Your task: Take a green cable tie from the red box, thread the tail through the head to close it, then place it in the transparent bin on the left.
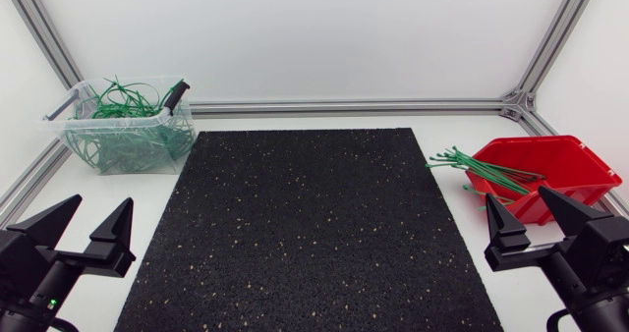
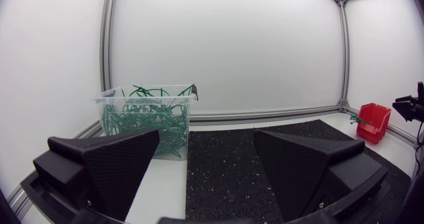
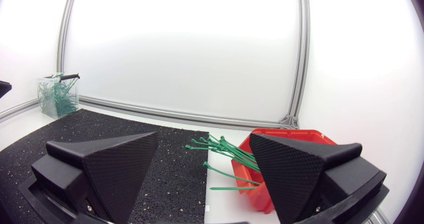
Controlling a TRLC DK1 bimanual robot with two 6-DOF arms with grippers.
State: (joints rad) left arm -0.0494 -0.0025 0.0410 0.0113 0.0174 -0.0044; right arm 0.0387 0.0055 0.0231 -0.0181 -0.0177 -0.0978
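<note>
Two grippers rest at the near edge of the table (image 1: pixel 442 140) in the head view. My left gripper (image 1: pixel 103 200) is at the near left and my right gripper (image 1: pixel 516 194) at the near right. Both have their fingers spread wide, and neither holds anything. A black mat (image 1: pixel 305 224) covers the middle of the table. The red box (image 1: pixel 570 160) sits at the right, just beyond the right gripper. The green cable ties (image 1: pixel 482 170) lie in it, with their ends sticking out over its left rim above the white table. The transparent bin (image 1: pixel 128 140) stands at the far left, full of looped ties (image 1: pixel 123 104). A dark piece (image 1: pixel 175 96) sits at its right rim — possibly a lid clip, though I can't be sure from here.

From the left wrist, the jaws stand wide apart. The transparent bin is ahead of the left finger, beside the black mat's edge, and the red box is well off at the far right.

From the right wrist, the jaws are equally spread — the red box is just ahead of the right finger. The green cable ties fan out of it toward the black mat.
</note>
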